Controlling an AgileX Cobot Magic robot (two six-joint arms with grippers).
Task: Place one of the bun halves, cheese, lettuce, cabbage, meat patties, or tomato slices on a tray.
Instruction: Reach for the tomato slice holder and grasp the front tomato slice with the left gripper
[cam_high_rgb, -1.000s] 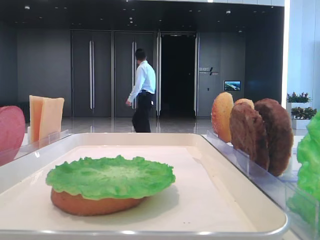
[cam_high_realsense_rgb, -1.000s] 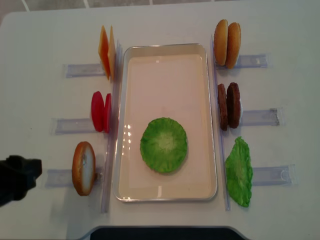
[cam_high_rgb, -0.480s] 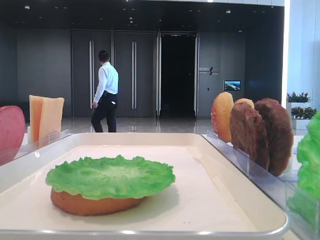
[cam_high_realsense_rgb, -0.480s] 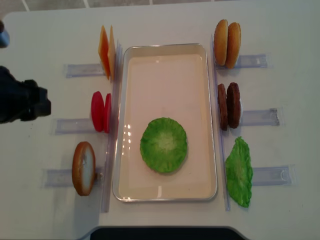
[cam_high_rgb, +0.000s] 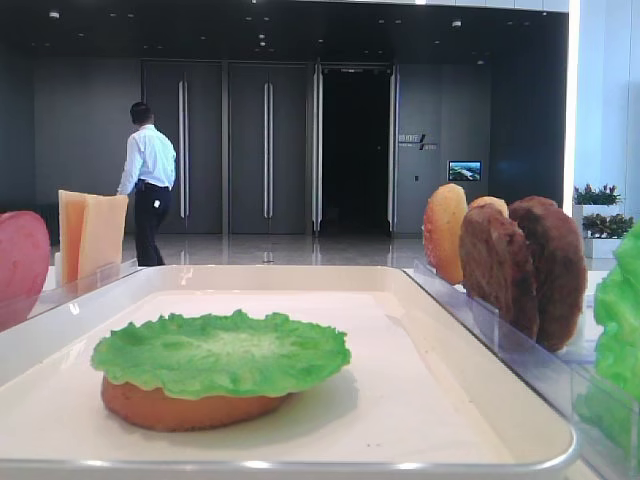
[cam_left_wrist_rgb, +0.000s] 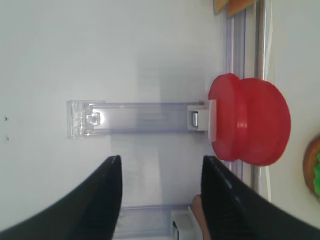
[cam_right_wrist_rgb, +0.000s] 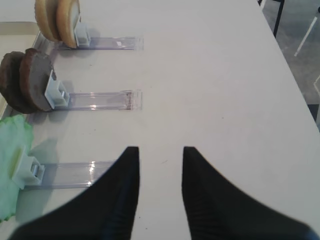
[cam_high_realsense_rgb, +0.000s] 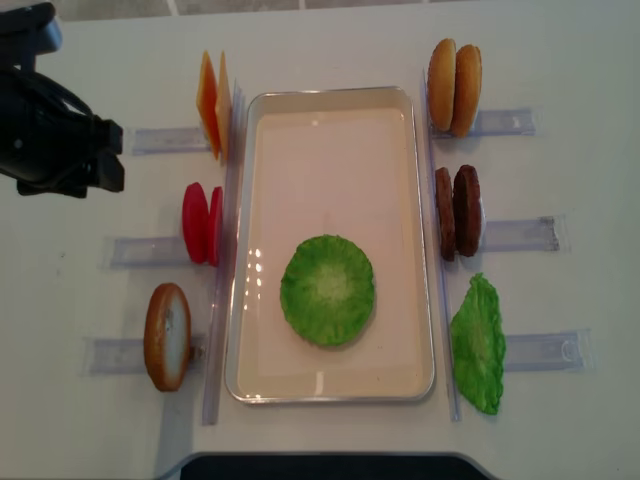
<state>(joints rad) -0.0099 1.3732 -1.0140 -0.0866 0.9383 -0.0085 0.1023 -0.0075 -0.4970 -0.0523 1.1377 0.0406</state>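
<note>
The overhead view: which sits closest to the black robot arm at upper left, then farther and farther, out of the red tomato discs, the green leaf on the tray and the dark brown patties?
1. The red round tomato slices, in the left rack, just below and right of the left end effector.
2. The ruffled green lettuce leaf, on the cream tray, mid-table.
3. The rough dark brown meat patties, in the right-hand rack.

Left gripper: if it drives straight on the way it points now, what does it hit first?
Either the clear holder or the tomato slices, perhaps; which comes first can't be told, since height is unclear. The open left gripper points down toward the holder, left of the tomato slices.
</note>
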